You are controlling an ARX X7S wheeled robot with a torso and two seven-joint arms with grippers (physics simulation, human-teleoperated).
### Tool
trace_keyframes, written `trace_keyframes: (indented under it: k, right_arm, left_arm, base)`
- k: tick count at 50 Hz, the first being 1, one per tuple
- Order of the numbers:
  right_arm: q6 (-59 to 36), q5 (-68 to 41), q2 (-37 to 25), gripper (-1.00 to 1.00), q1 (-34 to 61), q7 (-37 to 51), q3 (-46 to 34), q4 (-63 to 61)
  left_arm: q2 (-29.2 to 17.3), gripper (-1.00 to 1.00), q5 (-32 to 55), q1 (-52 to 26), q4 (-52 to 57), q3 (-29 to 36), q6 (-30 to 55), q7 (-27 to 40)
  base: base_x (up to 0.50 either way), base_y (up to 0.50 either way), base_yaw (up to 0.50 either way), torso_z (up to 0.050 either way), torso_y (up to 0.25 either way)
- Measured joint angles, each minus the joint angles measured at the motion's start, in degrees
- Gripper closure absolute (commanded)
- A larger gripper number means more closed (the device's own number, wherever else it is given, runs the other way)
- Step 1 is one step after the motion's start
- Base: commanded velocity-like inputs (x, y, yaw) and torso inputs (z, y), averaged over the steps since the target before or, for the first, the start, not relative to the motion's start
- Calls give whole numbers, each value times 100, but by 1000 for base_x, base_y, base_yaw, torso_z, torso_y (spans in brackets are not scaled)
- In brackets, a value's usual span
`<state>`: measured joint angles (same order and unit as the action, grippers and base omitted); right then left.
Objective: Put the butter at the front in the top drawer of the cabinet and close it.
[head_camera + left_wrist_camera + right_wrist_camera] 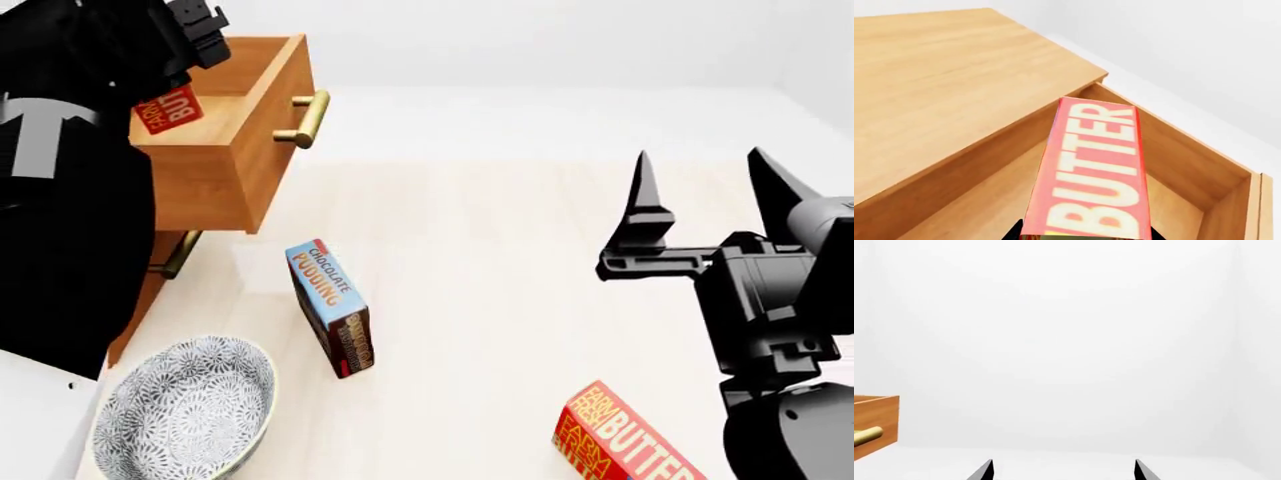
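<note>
butter (1091, 172) hung over the open top drawer (1187, 165), held by the left gripper (1084, 235) at its near end, the box's long axis running away from the fingers toward the drawer's inside. the fingers themselves were almost wholly hidden behind the box in the left wrist view, only dark slivers showing at its base, so the grasp was a judgement: they seemed clenched on the butter. in the head view the same box (168, 108) showed just above the drawer's rim, beside the left arm. the drawer stood pulled well out of the cabinet (200, 190), its brass handle (307, 118) facing the worktop (507, 260), and its wooden inside looked bare as far as could be seen.

the right gripper (701, 215) stood well apart, fingers spread and grasping nothing. a second butter box (621, 440) lay near it on the worktop. a chocolate pudding box (331, 305) stood between cabinet and right arm, and a patterned bowl (187, 410), with nothing in it, sat near the cabinet's foot.

lowering and letting go seemed the next need, then pushing the drawer shut; the left arm was plainly nearer.
</note>
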<state>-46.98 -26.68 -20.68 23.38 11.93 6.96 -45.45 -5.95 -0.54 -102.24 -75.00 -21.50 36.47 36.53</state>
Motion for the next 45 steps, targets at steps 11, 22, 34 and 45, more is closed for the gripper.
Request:
trace_keyframes:
  k: [11, 22, 34, 45]
  right_arm:
    - [58, -24, -3, -100, -90, -2, -8, 15]
    - [83, -41, -27, -100, -149, 0, -42, 6]
    - [94, -60, -60, -100, -202, 9, -86, -26]
    - [82, -101, -83, -100, -240, 37, -87, -79]
  left_arm:
    - [-1, 100, 4, 8, 0, 26, -30, 18]
    - [-1, 100, 7, 10, 0, 32, -41, 24]
    - [-1, 100, 8, 11, 0, 34, -44, 26]
    - [-1, 100, 8, 11, 0, 34, -45, 26]
  base:
    - [0, 0, 0, 0, 1]
    - [0, 0, 0, 1, 1]
    - [0, 0, 0, 0, 1]
    - [0, 0, 0, 1, 2]
